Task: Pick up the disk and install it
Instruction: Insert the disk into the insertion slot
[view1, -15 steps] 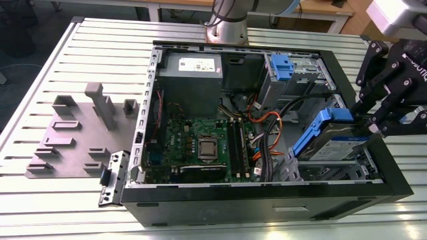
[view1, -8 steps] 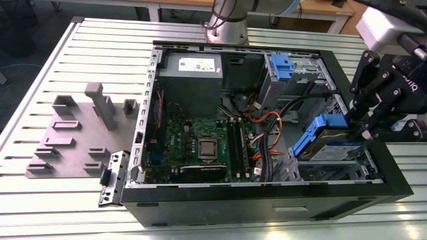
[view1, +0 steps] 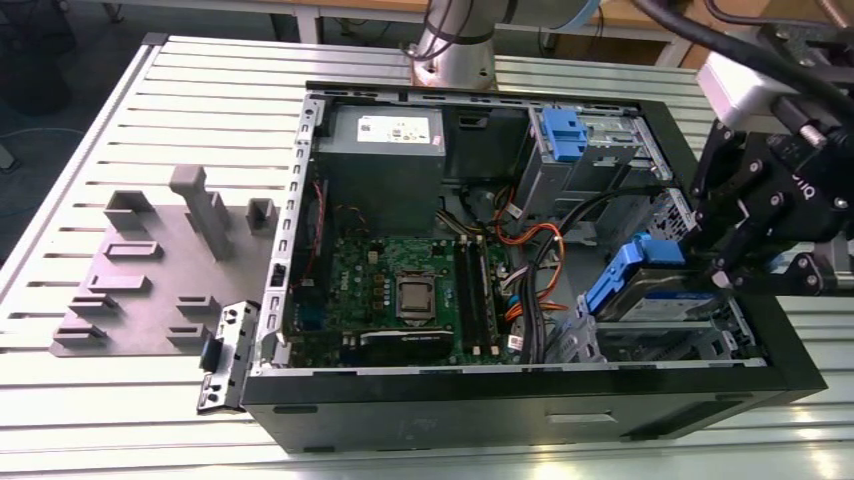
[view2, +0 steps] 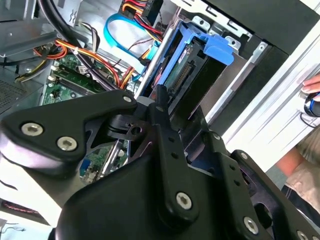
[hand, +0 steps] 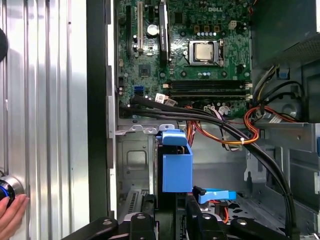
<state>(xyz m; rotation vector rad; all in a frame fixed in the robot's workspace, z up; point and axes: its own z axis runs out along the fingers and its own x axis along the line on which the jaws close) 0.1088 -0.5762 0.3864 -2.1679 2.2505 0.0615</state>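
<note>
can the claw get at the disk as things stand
Likely yes: the claw looks shut on the disk, held edge-on; the black cables pass beside it, not between.

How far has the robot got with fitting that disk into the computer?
Pickup looks done: the disk is clamped in the gripper. In hand: it hangs tilted over the drive bay. Left: it looks not yet seated there.
</note>
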